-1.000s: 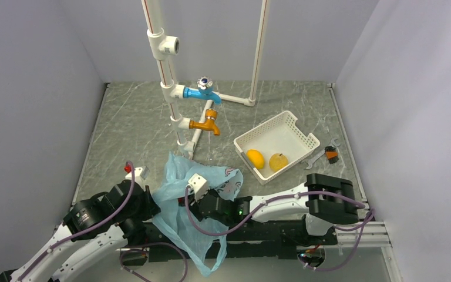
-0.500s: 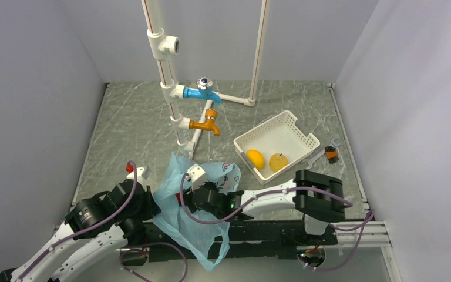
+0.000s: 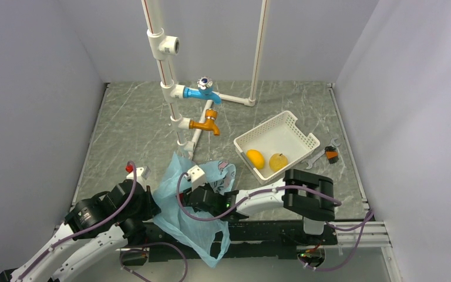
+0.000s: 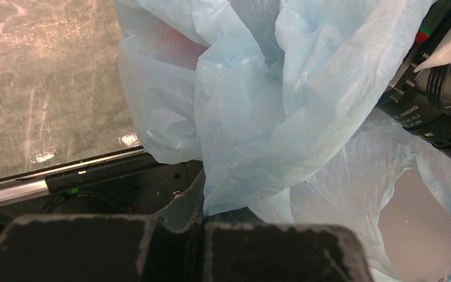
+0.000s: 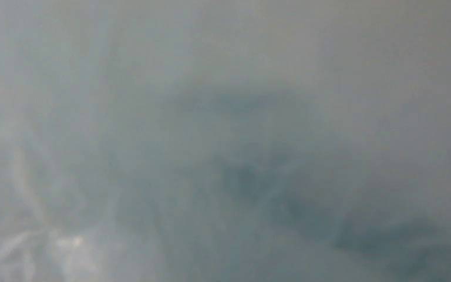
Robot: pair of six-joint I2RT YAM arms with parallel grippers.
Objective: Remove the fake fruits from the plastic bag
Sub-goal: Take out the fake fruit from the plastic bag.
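The left gripper (image 4: pixel 202 222) is clenched on a fold of the light-blue plastic bag (image 4: pixel 258 111), which lies crumpled at the table's (image 3: pixel 135 123) near edge, left of centre. The right gripper (image 3: pixel 198 197) is buried in the bag, its camera showing only blurred film, so I cannot tell its state. An orange-yellow oval fruit (image 3: pixel 255 158) and a pale yellow fruit (image 3: pixel 278 161) lie in the white slotted basket (image 3: pixel 305 138), right of the bag.

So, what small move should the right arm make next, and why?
Probably ease the right arm deeper into the plastic bag, toward the reddish shape behind its film; the left claw pinches it, and the right wrist view shows only blur.
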